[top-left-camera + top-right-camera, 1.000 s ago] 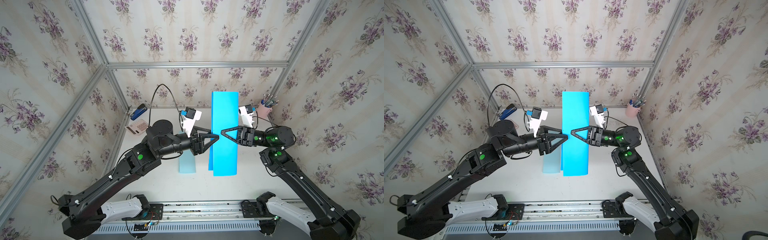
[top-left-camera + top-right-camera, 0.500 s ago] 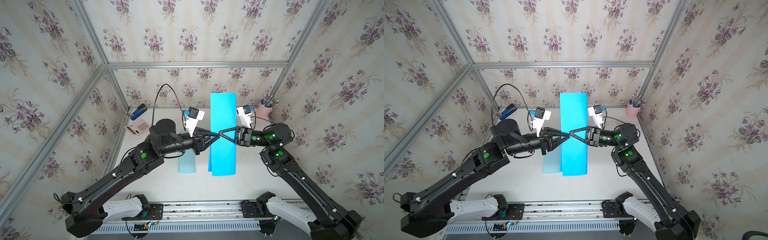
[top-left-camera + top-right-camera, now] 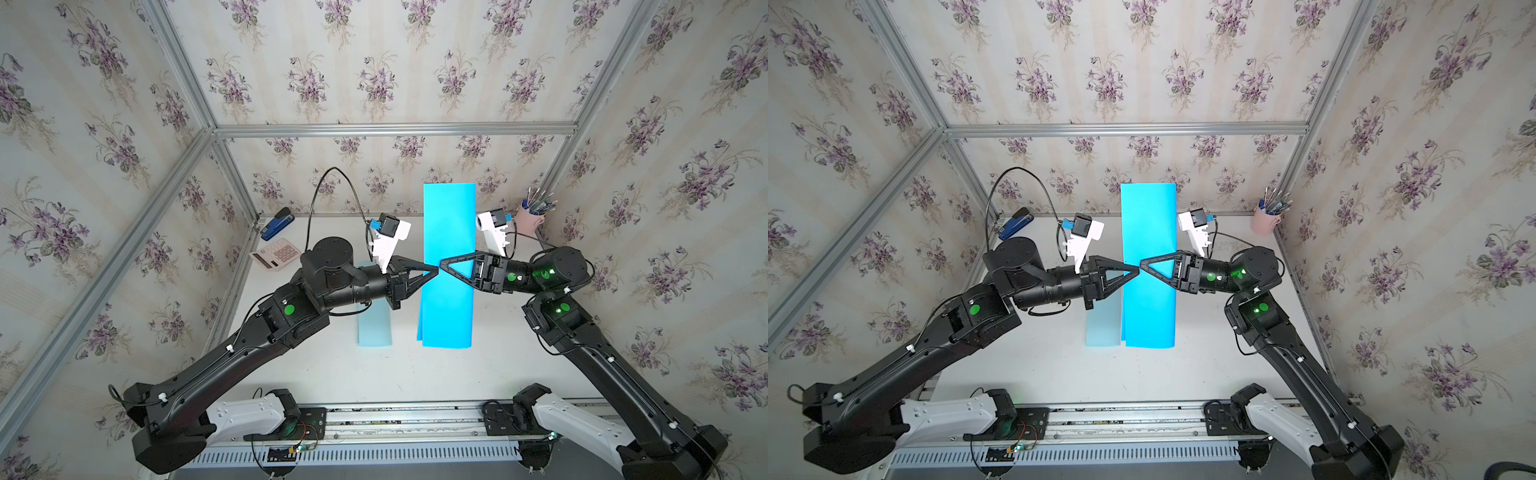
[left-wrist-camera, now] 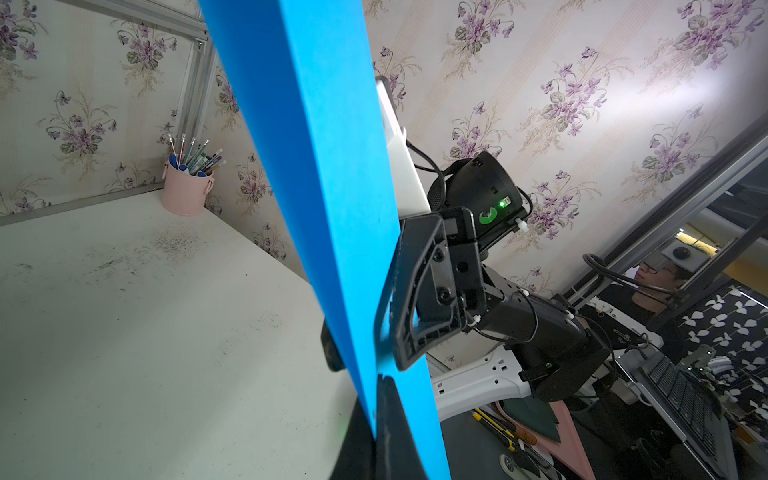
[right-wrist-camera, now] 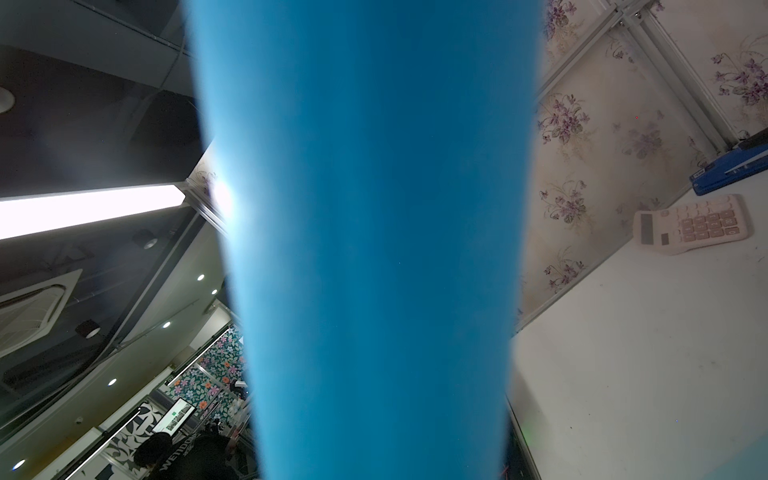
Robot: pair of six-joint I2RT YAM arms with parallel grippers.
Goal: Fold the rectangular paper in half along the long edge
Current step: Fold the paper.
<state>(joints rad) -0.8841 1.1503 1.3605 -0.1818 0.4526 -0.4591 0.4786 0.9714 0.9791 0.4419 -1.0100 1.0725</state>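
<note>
Above the white worktop point(image 3: 324, 374), the bright blue rectangular paper sheet point(image 3: 449, 224) was held aloft, doubled over, its layers slightly apart at the near end. The left gripper point(image 3: 435, 273) was pinched tight on its left edge. The right gripper point(image 3: 443, 264) clamped it from the opposite side, tips nearly meeting.

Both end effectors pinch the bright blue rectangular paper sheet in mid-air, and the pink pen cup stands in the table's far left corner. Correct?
No: the pink pen cup stands in the far right corner, as both top views show. The rest holds: the left end effector and right end effector both pinch the bright blue rectangular paper sheet in mid-air.
</note>
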